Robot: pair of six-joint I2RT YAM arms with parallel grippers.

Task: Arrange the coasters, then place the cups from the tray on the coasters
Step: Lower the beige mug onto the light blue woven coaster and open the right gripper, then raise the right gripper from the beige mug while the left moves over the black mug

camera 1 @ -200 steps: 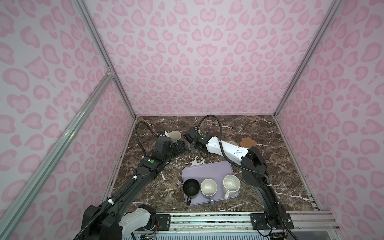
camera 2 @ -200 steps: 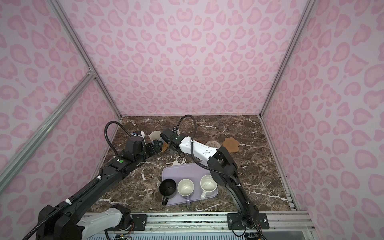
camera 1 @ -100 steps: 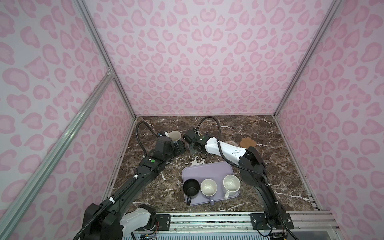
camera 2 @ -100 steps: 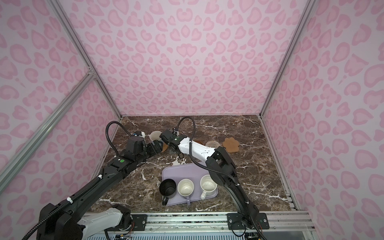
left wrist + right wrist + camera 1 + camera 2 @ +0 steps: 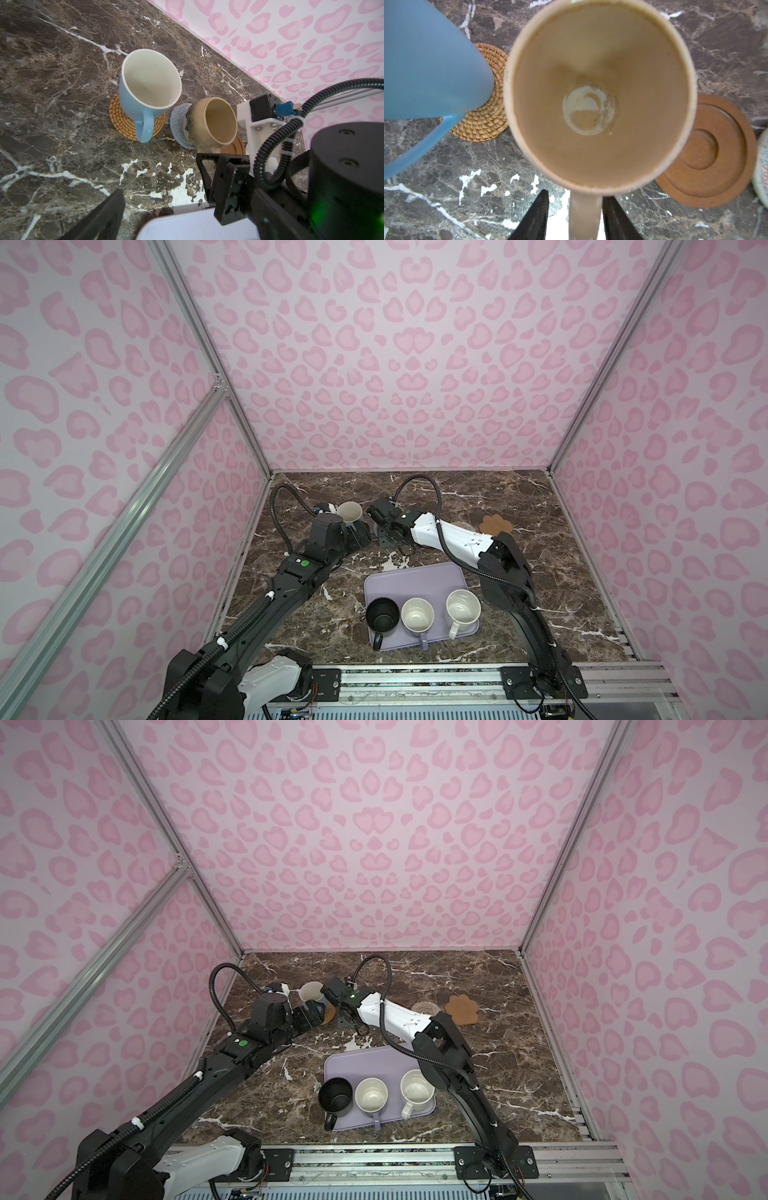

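The light blue cup (image 5: 145,91) stands on the orange woven coaster (image 5: 120,118). Beside it the pale yellow cup (image 5: 600,93) stands on the blue-grey coaster (image 5: 176,120). My right gripper (image 5: 575,218) is open, a finger on each side of that cup's handle, with a gap showing on one side. My left gripper (image 5: 187,218) hangs wide open and empty just in front of both cups. The lavender tray (image 5: 415,580) holds the black cup (image 5: 381,614), the lavender cup (image 5: 417,615) and the speckled cup (image 5: 462,608).
The brown wooden disc (image 5: 708,153) lies bare right next to the yellow cup. The cream woven coaster (image 5: 426,1007) and the tan flower coaster (image 5: 462,1009) lie further right, near the back. Both arms crowd the back left of the marble table (image 5: 561,572).
The right gripper's jaws have parted from the yellow cup's handle; they were shut on it before. The left arm has stayed put, open.
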